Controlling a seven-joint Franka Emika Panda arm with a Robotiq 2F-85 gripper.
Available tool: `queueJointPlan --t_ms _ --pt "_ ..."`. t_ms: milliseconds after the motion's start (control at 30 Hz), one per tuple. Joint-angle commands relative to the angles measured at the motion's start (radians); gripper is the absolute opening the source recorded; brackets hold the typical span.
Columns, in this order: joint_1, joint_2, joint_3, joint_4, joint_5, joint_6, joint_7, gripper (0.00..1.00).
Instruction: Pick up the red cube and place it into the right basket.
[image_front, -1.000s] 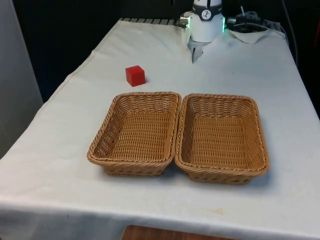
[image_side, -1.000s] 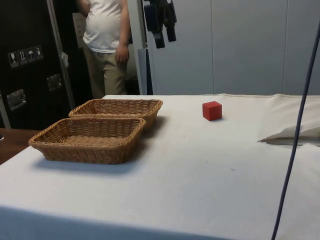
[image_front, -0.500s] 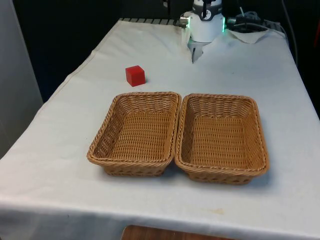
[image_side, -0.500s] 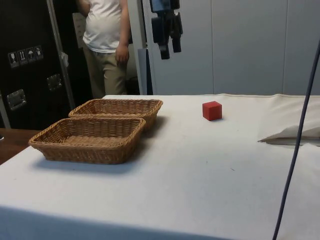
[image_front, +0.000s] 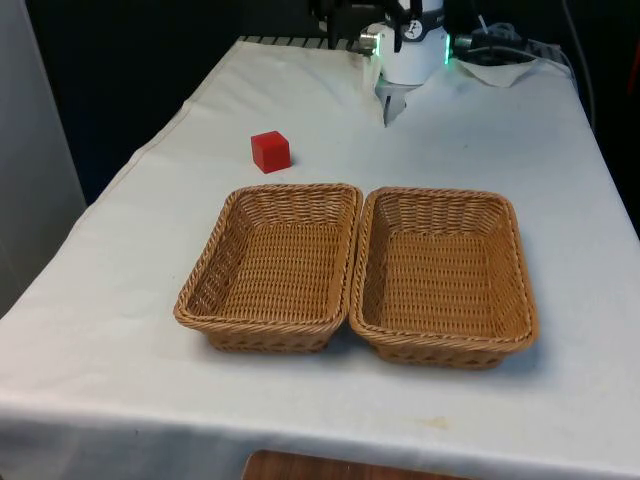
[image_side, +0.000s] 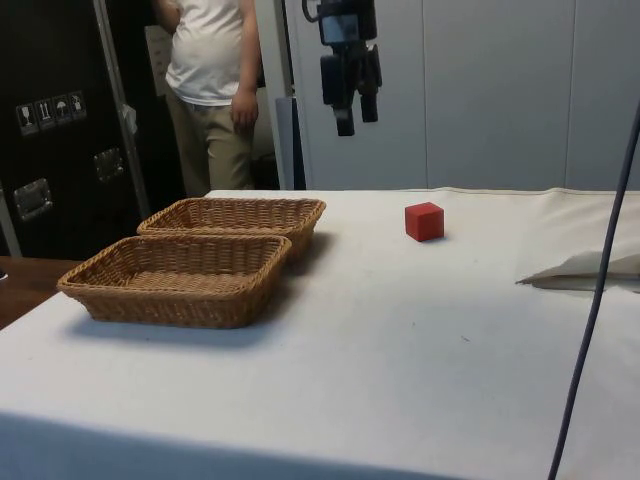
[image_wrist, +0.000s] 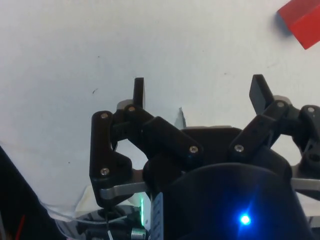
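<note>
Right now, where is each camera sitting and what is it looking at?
Front view: looks along the table over two baskets to the red cube; the arm's base shows.
Side view: beside the table, facing a person; the claw hangs high.
Wrist view: on the arm, looking down past the open claw at the cloth.
All share the red cube.

Two baskets sit side by side and touching on the bench (image_front: 120, 300), the left basket (image_front: 270, 268) on the front view's left and the right basket (image_front: 443, 277) on the front view's right. The cube (image_front: 270, 151) rests on the bench just beyond the left basket's far left corner, apart from it, toward the robot's end. The hand (image_side: 352, 108) hangs high above the bench, between the baskets and the cube in the side view, while a person (image_side: 212, 90) stands behind the bench.
</note>
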Motion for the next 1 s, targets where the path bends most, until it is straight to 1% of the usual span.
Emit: queueJointPlan --t_ms 0,100,133,167,267,367,400,433,467,633,667,700,733,767,867,967 --pt "-0.004 -0.007 -0.002 -0.012 -0.007 0.017 0.005 1.00" --pt "-0.007 -0.006 -0.008 -0.027 -0.007 0.033 0.005 1.00" --pt "-0.003 0.000 -0.009 -0.020 0.000 0.021 0.000 1.00" --pt "-0.007 -0.005 -0.011 -0.032 -0.006 0.039 0.005 1.00" --pt "-0.010 -0.002 -0.020 -0.051 -0.006 0.060 0.007 1.00" --pt "-0.010 0.001 -0.027 -0.064 -0.005 0.075 0.010 1.00" --pt "-0.007 0.000 -0.027 -0.057 0.000 0.060 0.002 1.00" --pt "-0.010 0.002 -0.030 -0.068 -0.005 0.081 0.011 1.00" --pt "-0.011 0.005 -0.035 -0.076 -0.004 0.089 0.014 1.00" --pt "-0.011 0.011 -0.048 -0.091 -0.002 0.110 0.018 1.00" --pt "-0.012 0.013 -0.051 -0.091 -0.001 0.111 0.017 1.00" --pt "-0.009 0.012 -0.049 -0.090 0.000 0.102 0.013 1.00" --pt "-0.013 0.016 -0.055 -0.090 -0.001 0.112 0.016 1.00" --pt "-0.012 0.018 -0.063 -0.086 0.001 0.109 0.014 1.00" --pt "-0.011 0.013 -0.072 -0.077 0.007 0.099 0.011 1.00" --pt "-0.009 0.008 -0.084 -0.070 0.026 0.099 -0.003 1.00"
